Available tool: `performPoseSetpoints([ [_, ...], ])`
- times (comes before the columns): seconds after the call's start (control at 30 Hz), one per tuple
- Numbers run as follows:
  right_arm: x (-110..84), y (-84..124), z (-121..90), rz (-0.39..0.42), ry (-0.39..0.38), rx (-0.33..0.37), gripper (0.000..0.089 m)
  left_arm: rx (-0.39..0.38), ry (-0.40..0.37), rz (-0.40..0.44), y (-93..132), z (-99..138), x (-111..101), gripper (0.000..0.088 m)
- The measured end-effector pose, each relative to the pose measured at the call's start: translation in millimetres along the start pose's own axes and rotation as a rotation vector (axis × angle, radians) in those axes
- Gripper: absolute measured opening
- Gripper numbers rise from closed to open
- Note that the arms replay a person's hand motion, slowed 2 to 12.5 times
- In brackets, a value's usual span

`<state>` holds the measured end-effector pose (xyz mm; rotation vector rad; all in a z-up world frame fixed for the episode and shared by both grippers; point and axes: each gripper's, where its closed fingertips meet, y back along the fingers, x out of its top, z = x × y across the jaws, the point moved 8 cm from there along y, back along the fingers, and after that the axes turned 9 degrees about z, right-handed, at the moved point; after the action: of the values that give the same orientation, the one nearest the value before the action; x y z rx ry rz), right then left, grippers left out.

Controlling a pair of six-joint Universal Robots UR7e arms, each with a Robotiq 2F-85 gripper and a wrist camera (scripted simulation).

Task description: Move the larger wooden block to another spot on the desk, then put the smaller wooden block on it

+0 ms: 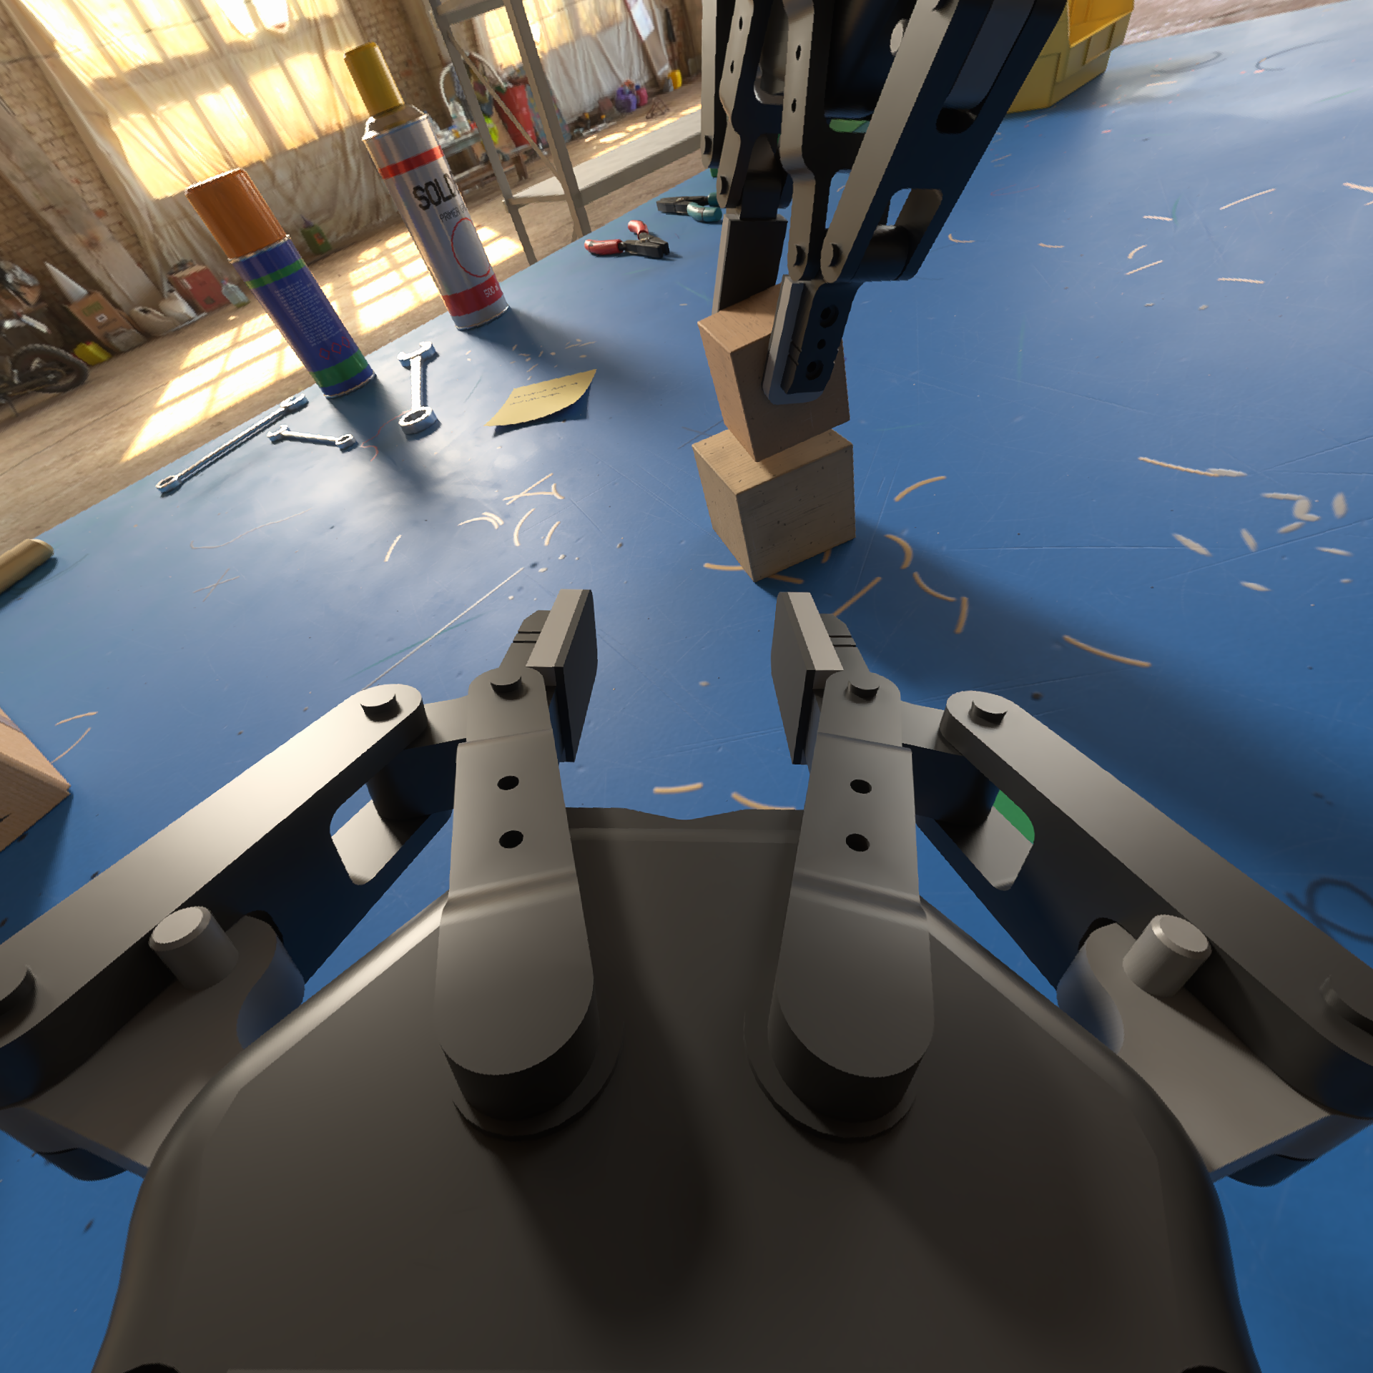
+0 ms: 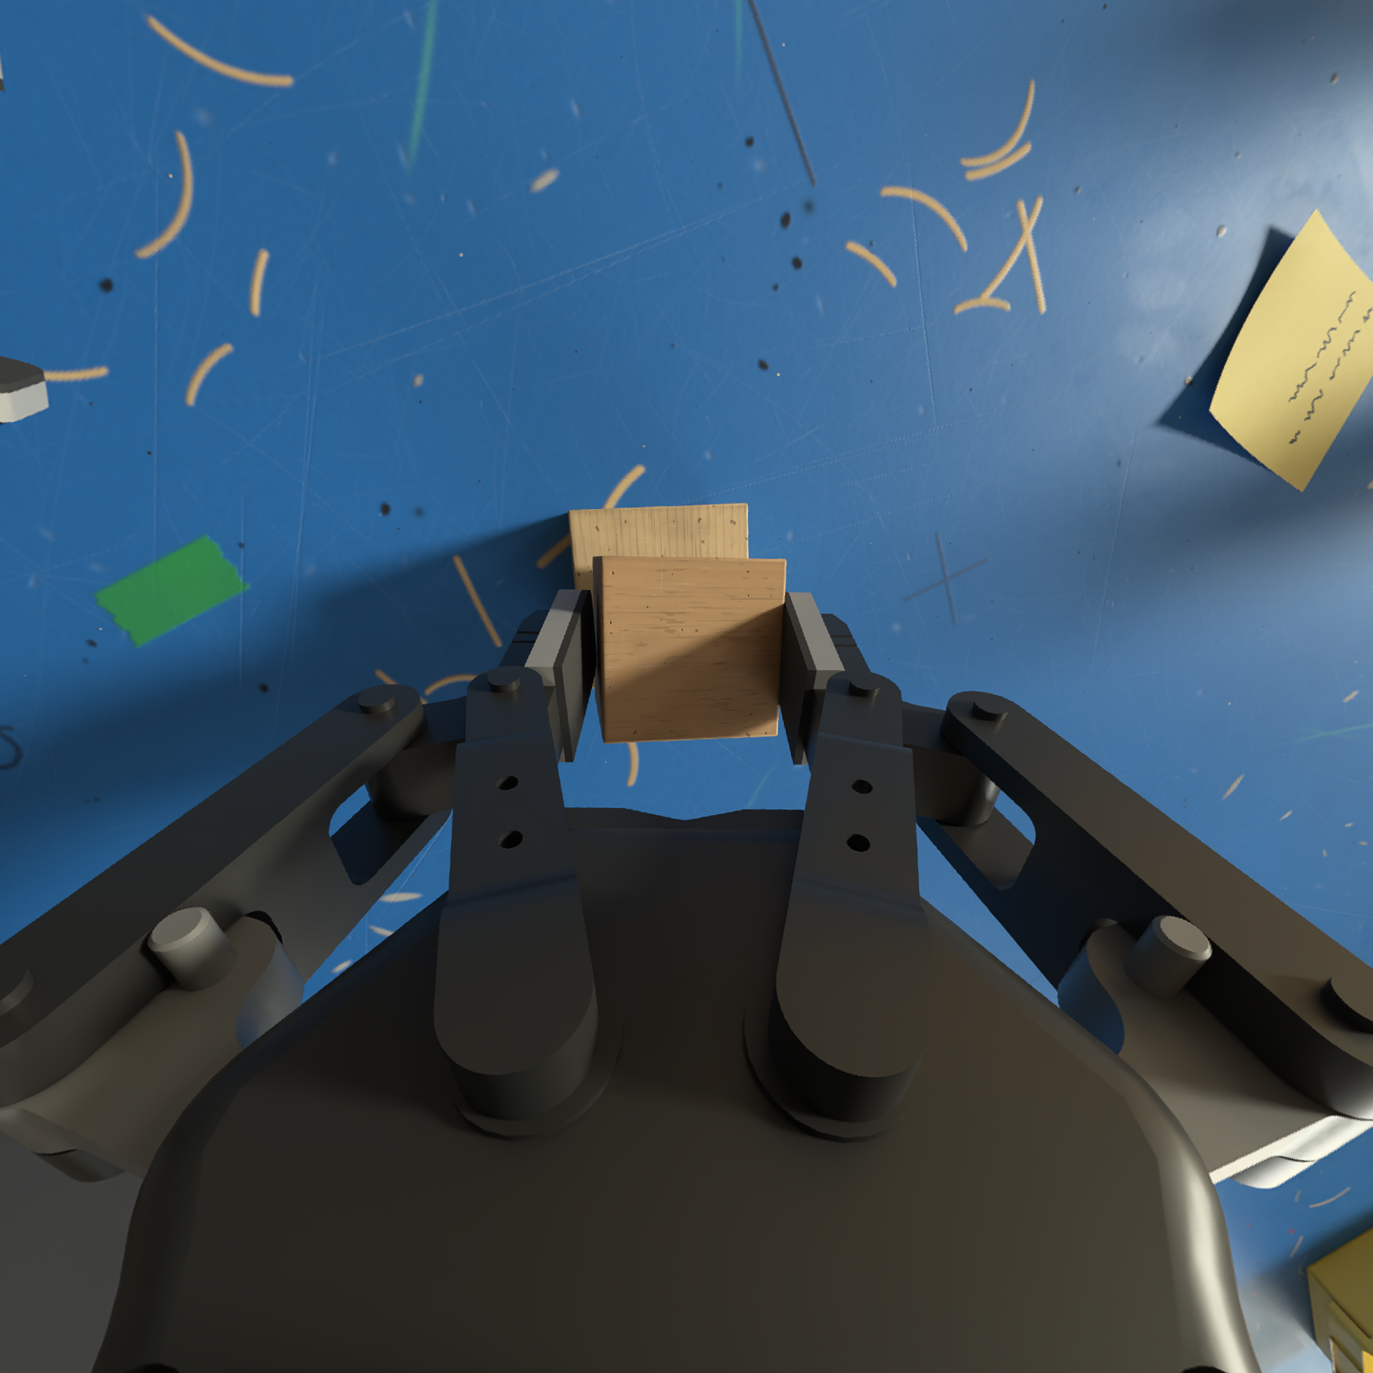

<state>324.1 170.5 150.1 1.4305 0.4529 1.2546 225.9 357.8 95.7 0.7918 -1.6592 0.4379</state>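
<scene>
The larger, pale wooden block point(image 1: 780, 505) stands on the blue desk point(image 1: 1114, 371) just ahead of my left gripper point(image 1: 683, 617), which is open and empty, low over the desk. My right gripper point(image 1: 773, 349) comes down from above and is shut on the smaller, darker wooden block point(image 1: 750, 386). It holds that block tilted, directly over the pale block's top; I cannot tell whether they touch. In the right wrist view, the right gripper point(image 2: 687, 605) has its pads against both sides of the darker block point(image 2: 691, 646). The pale block point(image 2: 657, 531) shows beneath it.
Two spray cans point(image 1: 282, 297) point(image 1: 431, 193), several wrenches point(image 1: 416, 386) and a yellow note point(image 1: 542, 397) lie to the left. Red pliers point(image 1: 628, 241) and a yellow bin point(image 1: 1070, 59) are farther back. A cardboard box point(image 1: 22, 780) sits near left. Green tape point(image 2: 171, 591) is stuck on the desk.
</scene>
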Motion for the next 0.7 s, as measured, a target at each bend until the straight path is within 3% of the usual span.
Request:
performPoseSetpoints([
  [0.7,-1.5,-0.5,2.7,0.036,-0.006,-0.037,0.0435,0.001,-0.003,0.006,0.3,0.3,0.2,0.0431],
])
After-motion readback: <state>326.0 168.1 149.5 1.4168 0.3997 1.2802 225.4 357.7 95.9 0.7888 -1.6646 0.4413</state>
